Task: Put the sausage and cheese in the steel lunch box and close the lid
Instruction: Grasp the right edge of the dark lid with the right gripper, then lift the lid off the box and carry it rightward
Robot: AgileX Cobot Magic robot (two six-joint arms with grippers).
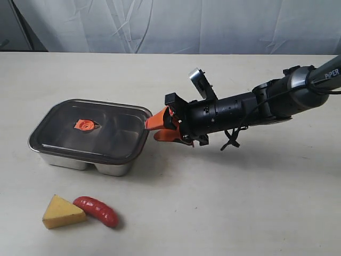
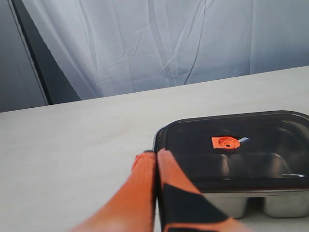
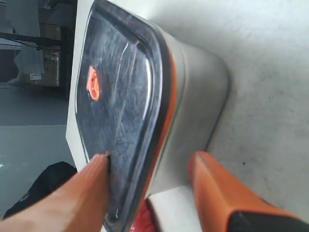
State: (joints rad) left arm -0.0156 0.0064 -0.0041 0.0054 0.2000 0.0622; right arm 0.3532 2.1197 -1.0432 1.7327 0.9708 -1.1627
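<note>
The steel lunch box [image 1: 80,161] stands at the left with the dark lid [image 1: 106,130] lying on it, orange valve [image 1: 85,125] up. The cheese [image 1: 62,212] and the sausage [image 1: 97,209] lie side by side on the table in front of the box. My right gripper [image 1: 160,129] is open at the box's right end. One of its fingers [image 3: 91,188] rests on the lid [image 3: 116,111]. The other stands a little off the steel wall [image 3: 198,106]. My left gripper [image 2: 155,155] is shut and empty, high over the table, well away from the box. It does not show in the exterior view.
The light tabletop [image 1: 240,202] stretches to the right and front of the box. A grey curtain [image 1: 160,24] hangs behind the table's far edge. The right arm [image 1: 266,104] reaches in from the right, low over the table.
</note>
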